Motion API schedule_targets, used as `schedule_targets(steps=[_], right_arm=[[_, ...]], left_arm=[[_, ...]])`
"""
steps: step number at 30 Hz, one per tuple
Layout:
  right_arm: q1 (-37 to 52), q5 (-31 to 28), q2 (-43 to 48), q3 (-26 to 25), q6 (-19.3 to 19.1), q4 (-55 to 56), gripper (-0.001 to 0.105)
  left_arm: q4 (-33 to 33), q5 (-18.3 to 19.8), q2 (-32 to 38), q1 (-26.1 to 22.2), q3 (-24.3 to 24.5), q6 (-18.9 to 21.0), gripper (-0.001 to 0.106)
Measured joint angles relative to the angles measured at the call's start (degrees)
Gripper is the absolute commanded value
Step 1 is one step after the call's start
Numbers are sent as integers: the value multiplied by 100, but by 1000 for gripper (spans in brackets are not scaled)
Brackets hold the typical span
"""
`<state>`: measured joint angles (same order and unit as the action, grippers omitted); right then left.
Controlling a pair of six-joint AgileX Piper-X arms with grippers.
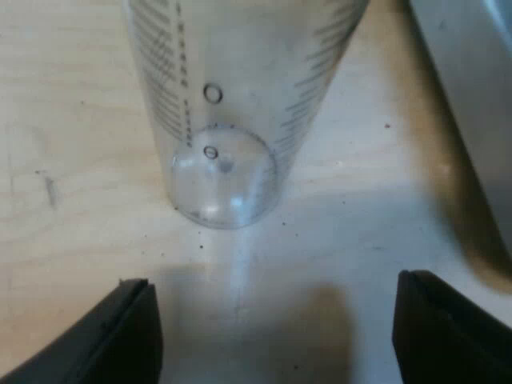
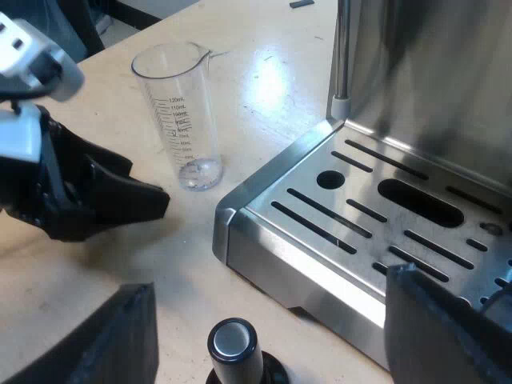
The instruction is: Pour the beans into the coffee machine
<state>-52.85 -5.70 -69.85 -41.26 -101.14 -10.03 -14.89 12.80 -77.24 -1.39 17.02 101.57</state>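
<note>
Directly ahead of the left pincer, whose two black fingers are spread wide around nothing, the measuring glass stands upright, long axis vertical, near the fingertips but untouched and not yet between them; it looks empty. The left arm is the nearer one, while the right pincer, fingers likewise apart, hangs over a black-knobbed tamper beside the espresso machine and its slotted steel tray. Everything rests on a pale wooden table, with what looks like floor past its edge.
</note>
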Motion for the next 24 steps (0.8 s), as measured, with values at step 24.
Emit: schedule_targets(steps=[24], right_arm=[[0, 0, 1759, -225, 0, 1789, 62]], left_arm=[[3357, 0, 4585, 0, 708, -14, 63]])
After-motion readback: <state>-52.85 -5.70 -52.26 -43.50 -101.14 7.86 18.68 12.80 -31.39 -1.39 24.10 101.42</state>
